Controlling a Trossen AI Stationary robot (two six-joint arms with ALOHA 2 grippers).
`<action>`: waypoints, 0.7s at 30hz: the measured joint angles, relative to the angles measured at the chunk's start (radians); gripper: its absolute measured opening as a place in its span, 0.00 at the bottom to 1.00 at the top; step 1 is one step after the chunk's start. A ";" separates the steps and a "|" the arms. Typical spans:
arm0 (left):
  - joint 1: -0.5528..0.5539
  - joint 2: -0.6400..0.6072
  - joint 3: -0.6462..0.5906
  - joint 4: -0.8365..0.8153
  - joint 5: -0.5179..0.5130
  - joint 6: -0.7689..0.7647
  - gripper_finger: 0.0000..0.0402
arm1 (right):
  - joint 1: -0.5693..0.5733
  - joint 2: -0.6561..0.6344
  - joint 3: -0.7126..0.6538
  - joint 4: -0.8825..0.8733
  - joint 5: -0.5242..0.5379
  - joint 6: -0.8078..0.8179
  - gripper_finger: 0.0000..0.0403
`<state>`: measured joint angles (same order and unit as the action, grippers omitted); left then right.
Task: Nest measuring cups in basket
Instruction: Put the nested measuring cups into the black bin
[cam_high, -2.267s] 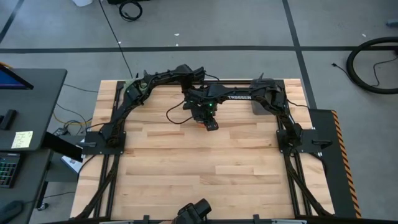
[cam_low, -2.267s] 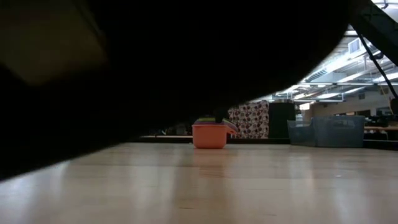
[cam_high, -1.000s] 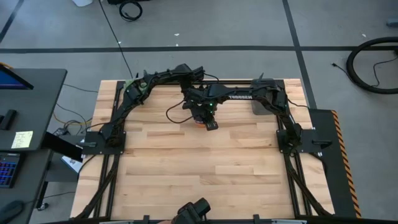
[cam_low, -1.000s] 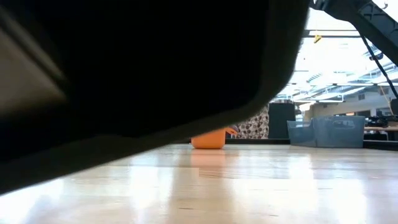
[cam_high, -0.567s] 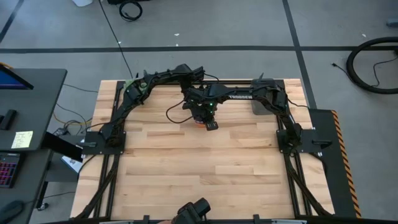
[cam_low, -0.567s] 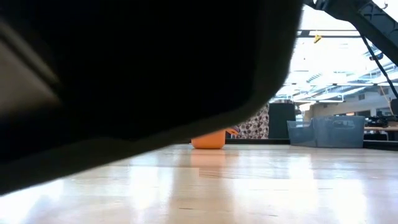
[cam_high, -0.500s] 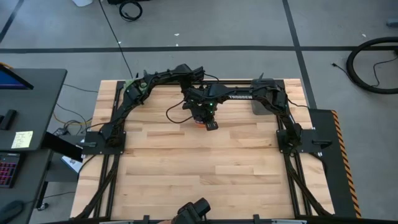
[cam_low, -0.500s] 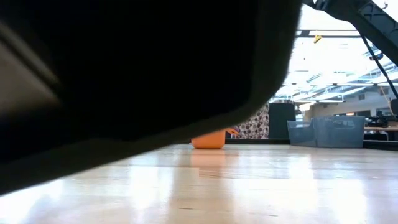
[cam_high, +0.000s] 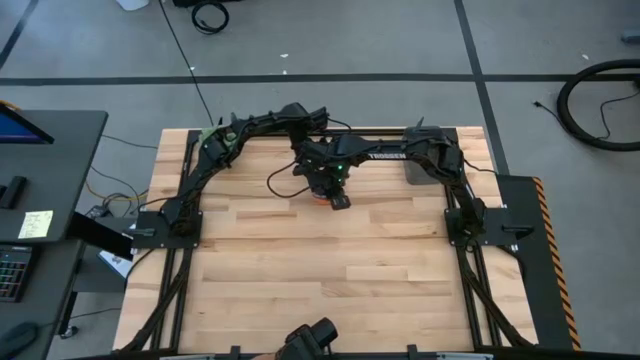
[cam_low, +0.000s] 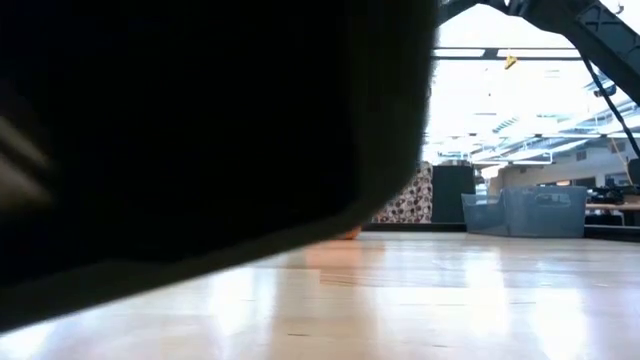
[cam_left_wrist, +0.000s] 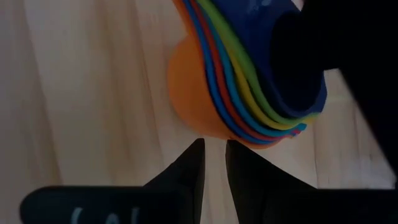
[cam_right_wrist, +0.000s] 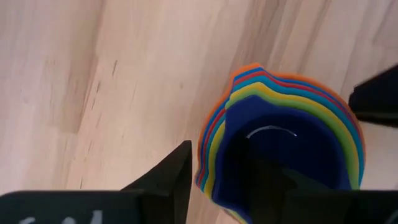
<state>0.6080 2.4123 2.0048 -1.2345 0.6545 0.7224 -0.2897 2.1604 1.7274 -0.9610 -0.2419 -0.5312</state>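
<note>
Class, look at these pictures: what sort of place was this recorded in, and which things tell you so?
Probably a robotics lab or workshop. A butcher-block wooden table stands on a grey concrete floor marked with dark tape lines, beside a dark desk with a keyboard; the low view shows open industrial ceiling lighting.

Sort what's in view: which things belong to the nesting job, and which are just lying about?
Job: cup stack, left gripper, right gripper, grey basket.
Lying about: keyboard, floor cable.
</note>
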 joint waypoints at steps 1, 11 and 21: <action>0.000 0.000 0.000 -0.003 -0.002 0.001 0.16 | -0.003 0.000 -0.005 0.016 -0.014 0.000 0.33; 0.006 0.010 0.001 -0.011 -0.016 -0.003 0.10 | -0.015 0.001 -0.009 0.037 -0.058 0.001 0.34; 0.019 -0.011 0.001 -0.048 -0.054 -0.031 0.10 | -0.010 0.001 -0.009 0.049 -0.057 0.004 0.37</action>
<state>0.6270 2.4010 2.0056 -1.2822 0.6006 0.6918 -0.2997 2.1616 1.7184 -0.9123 -0.2988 -0.5274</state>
